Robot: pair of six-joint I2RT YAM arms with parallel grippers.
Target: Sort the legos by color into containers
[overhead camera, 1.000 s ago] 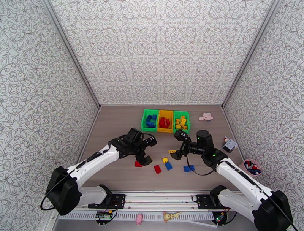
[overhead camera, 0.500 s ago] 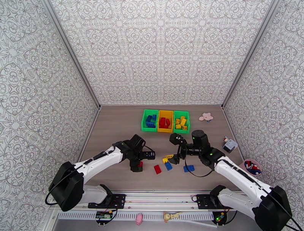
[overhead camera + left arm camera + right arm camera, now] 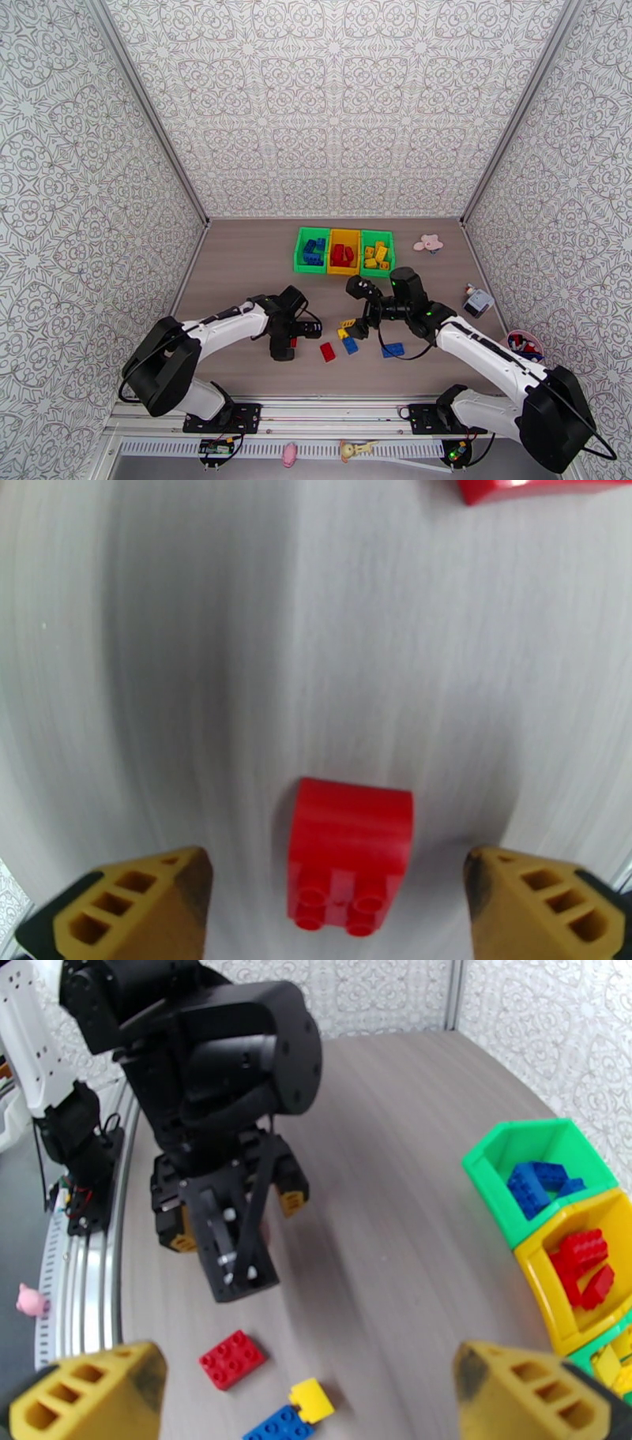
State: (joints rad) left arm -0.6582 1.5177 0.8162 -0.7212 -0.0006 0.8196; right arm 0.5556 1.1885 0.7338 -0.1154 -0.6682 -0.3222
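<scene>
Hovering low over the table (image 3: 229, 268), my left hand (image 3: 340, 902) is spread wide, with a fingertip on either side of a small red brick (image 3: 350, 851) and touching neither side of it. That brick lies on the wood with its studs facing back toward my wrist, near the middle of the table and on my side of the bins. My right hand (image 3: 357, 310) is open too, tilted above a loose cluster: a second red brick (image 3: 327, 352), a yellow brick (image 3: 343, 333) touching a blue brick (image 3: 350, 345), and another blue brick (image 3: 393, 350) off to the right. Farther back stand three joined bins: the left green bin (image 3: 299, 251) holds blue bricks, the yellow bin (image 3: 344, 231) red ones, the right green bin (image 3: 393, 254) yellow ones.
</scene>
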